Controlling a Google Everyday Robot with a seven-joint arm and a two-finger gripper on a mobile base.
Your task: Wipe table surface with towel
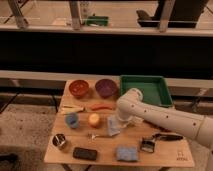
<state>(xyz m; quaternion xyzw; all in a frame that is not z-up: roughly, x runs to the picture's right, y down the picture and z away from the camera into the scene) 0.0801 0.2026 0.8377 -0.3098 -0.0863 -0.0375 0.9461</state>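
Note:
A folded blue towel (126,153) lies on the wooden table (170,155) near its front edge, right of the middle. My gripper (114,126) hangs at the end of the white arm (160,117), which reaches in from the right. It is low over the middle of the table, behind and slightly left of the towel and apart from it. A pale, greyish shape sits right at the gripper; I cannot tell whether it is a cloth or part of the gripper.
A green tray (145,90), a purple bowl (105,87) and an orange bowl (79,88) stand at the back. A red chili (101,106), yellow fruit (94,119), blue cup (72,120), fork (97,135), metal cup (60,142), black device (85,153) and black brush (160,137) lie around the gripper.

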